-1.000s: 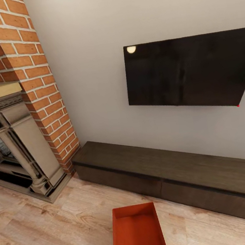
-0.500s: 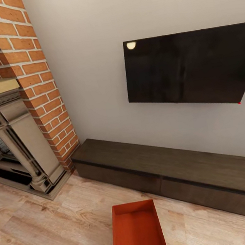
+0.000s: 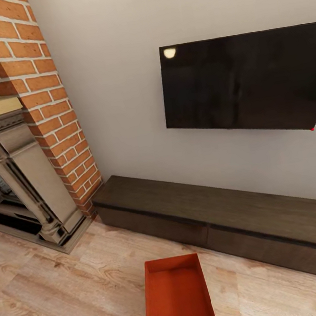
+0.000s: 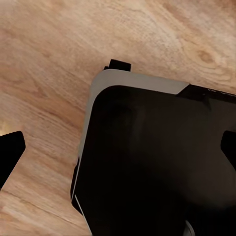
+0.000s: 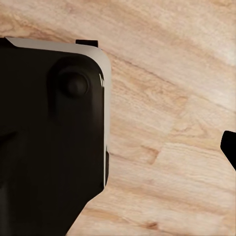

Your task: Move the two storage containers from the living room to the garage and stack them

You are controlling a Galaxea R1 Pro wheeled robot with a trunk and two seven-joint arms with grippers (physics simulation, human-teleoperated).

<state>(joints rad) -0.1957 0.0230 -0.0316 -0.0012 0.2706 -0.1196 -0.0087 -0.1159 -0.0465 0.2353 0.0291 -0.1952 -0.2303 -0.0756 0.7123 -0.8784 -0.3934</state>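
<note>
Living room, wood floor [image 3: 58, 302]. Orange bin [image 3: 177, 296] near centre, bench [image 3: 226, 213] beyond, screen [image 3: 243, 83] above, fireplace [image 3: 15, 178] far left. Jaw state: can't tell, both grippers.

In the head view, one storage container [image 3: 178, 298] sits on the plank floor [image 3: 62, 297] at six o'clock, its far end toward the bench, its near end cut by the picture's lower edge. The long low bench [image 3: 221, 217] lies beyond it, running from about nine o'clock of centre down toward four o'clock, its back against the wall [image 3: 111, 74]. The wall screen [image 3: 243, 83] hangs on that wall above the bench, at two o'clock. The brick fireplace [image 3: 24, 136] stands at nine to ten o'clock, just beside the bench's left end, its base on the floor.

In both wrist views the robot's base [image 4: 152, 162] [image 5: 49, 142] stands on the planks.
</note>
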